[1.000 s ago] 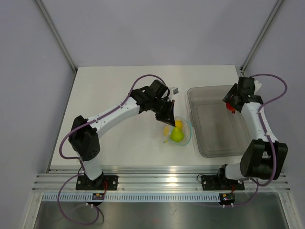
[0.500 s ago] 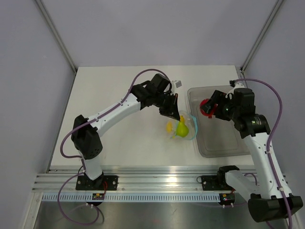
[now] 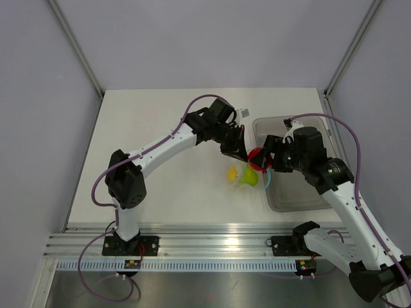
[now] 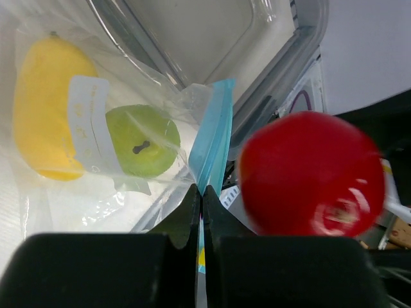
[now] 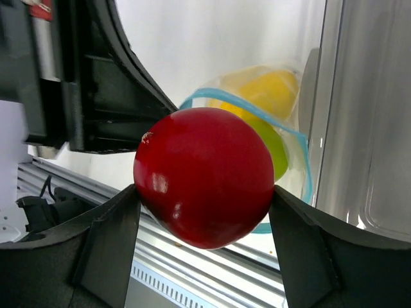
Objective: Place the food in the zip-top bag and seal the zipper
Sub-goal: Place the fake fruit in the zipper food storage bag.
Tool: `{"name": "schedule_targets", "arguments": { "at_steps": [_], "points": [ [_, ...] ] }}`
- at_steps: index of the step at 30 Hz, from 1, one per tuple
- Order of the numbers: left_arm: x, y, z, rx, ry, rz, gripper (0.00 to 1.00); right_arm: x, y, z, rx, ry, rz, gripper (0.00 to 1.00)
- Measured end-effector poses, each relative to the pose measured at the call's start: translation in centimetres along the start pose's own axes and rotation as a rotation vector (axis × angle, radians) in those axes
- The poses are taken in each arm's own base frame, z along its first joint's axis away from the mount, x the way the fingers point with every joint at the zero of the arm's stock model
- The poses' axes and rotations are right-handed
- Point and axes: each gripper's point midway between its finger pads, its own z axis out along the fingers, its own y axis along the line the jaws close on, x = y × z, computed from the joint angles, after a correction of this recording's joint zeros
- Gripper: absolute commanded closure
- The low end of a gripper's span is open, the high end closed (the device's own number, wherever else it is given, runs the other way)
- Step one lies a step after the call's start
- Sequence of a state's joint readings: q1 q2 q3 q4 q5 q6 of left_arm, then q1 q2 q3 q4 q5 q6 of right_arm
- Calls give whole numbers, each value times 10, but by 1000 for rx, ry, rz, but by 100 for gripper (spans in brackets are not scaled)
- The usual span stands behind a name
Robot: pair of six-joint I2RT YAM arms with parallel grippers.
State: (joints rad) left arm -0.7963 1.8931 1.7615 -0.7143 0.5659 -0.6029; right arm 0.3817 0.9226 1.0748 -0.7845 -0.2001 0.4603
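Right gripper [image 5: 204, 221] grips red fruit [image 5: 204, 174]; left gripper [image 4: 201, 202] pinches zipper [image 4: 215, 131].

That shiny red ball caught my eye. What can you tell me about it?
The red toy fruit is round, glossy and smooth, like plastic. The right arm's jaws clamp it from both sides and hold it in the air, just at the blue-edged mouth of the zip-top bag; it is not inside yet.

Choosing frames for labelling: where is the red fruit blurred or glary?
Left wrist: red fruit soft-edged with a bright highlight, zip-top bag streaked with glare. Right wrist: red fruit sharp, only small highlights. Top external: evenly lit, red fruit small but clear.
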Motion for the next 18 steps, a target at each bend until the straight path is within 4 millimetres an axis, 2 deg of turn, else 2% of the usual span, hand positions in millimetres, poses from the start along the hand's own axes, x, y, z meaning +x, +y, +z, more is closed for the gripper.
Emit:
{"name": "schedule_targets", "arguments": {
  "at_steps": [11, 14, 18],
  "points": [
    [-10, -26, -1, 132, -9, -27, 100, 66, -50, 35, 141, 129, 140, 40],
    [-13, -34, -2, 171, -14, -26, 100, 72, -55, 37, 159, 137, 164, 38],
    [-16, -41, -2, 206, -21, -29, 100, 67, -56, 36, 170, 112, 165, 36]
  ]
}}
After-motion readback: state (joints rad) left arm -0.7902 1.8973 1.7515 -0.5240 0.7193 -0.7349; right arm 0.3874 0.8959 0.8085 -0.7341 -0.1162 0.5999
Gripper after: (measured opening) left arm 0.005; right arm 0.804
